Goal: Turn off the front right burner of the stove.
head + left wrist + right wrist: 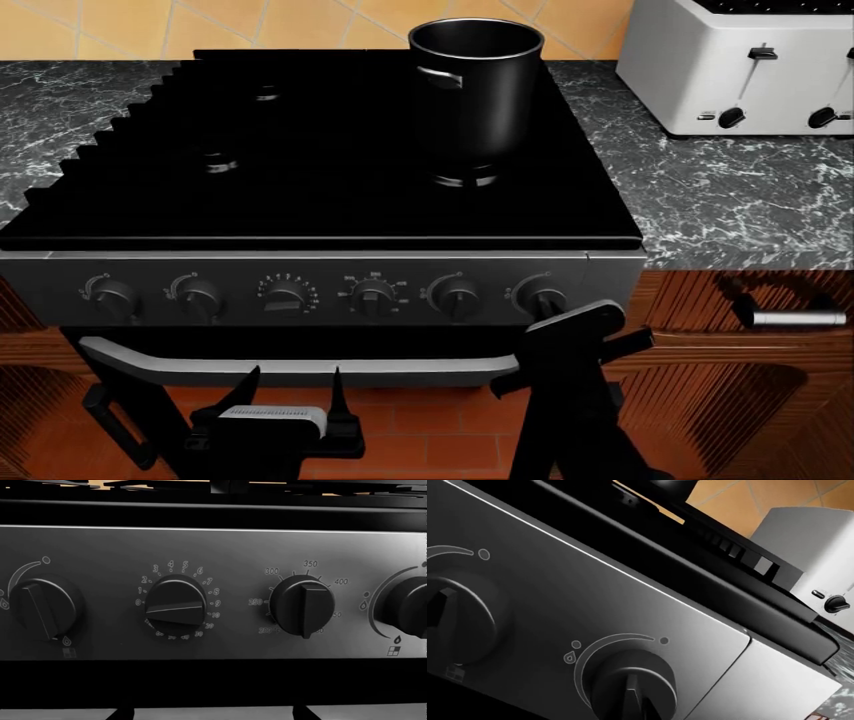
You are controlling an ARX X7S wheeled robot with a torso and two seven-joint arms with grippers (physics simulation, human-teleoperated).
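Nearest the head camera: the left gripper [296, 400], fingers spread with nothing between them, parked low in front of the oven-door handle [334, 363]. It faces the middle of the knob panel [240, 270]; its wrist view is filled by the timer knob [175, 605] and the temperature knob [303, 606], likely a standby pose only.

The right gripper [574, 345] is raised close against the panel's right end, just below and in front of the rightmost knob [542, 296]. Its jaws are closed about the knob's pointer; the right wrist view shows the fingertips, a second knob and that knob [630, 685] close up, pointer near vertical, under a flame-marked arc. The placement suggests this knob is taken as the control for the target burner.

The front right burner [467, 180] sits up and behind the right gripper on the stove [320, 200], directly beneath the black pot [474, 90], steel ring just showing. No flame is discernible. A toaster [741, 65] stands on the counter further right.

Judgement: grasp stage; knob gripped.
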